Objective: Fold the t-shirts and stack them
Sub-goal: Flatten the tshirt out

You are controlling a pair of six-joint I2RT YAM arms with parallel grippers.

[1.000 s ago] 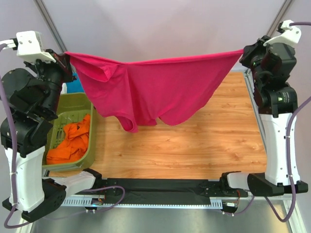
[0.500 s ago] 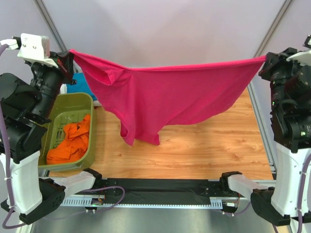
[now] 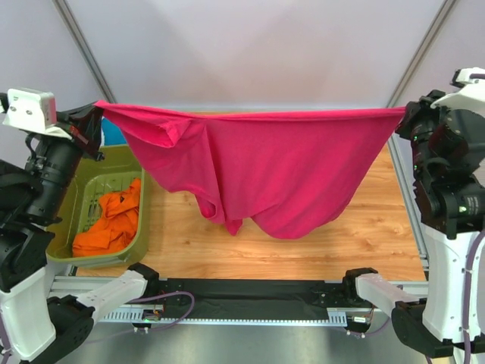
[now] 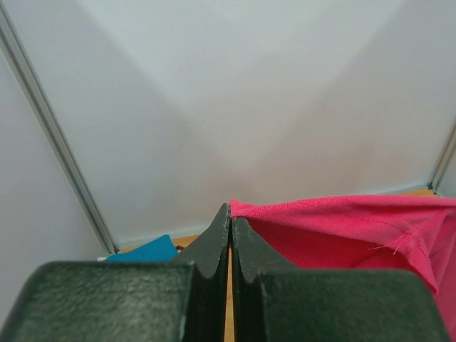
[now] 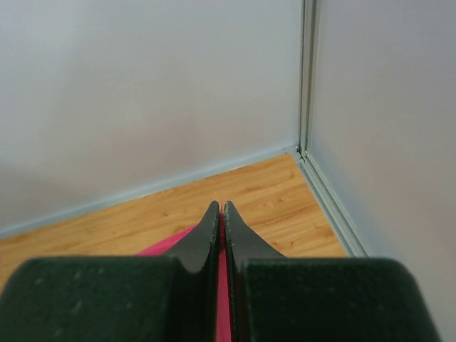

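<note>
A magenta-pink t-shirt [image 3: 265, 163] hangs stretched in the air between both arms, its lower part drooping toward the wooden table [image 3: 364, 227]. My left gripper [image 3: 97, 114] is shut on its left corner, and in the left wrist view the pink cloth [image 4: 342, 228] spreads to the right of the closed jaws [image 4: 231, 214]. My right gripper [image 3: 403, 115] is shut on the right corner; pink fabric [image 5: 164, 246] shows between and left of its jaws [image 5: 220, 208]. Orange t-shirts [image 3: 110, 220] lie crumpled in the basket. A teal-blue t-shirt [image 3: 114, 133] peeks out behind the left arm.
An olive-green plastic basket [image 3: 135, 250] sits at the table's left side beside the left arm. White walls and metal frame posts [image 5: 308, 78] close in the back and right edge. A black rail [image 3: 250, 292] runs along the near edge.
The right arm has spread wider and the shirt's top edge is pulled taut and level. The hanging part has swung right and lower, and the left gripper has moved toward the near edge.
</note>
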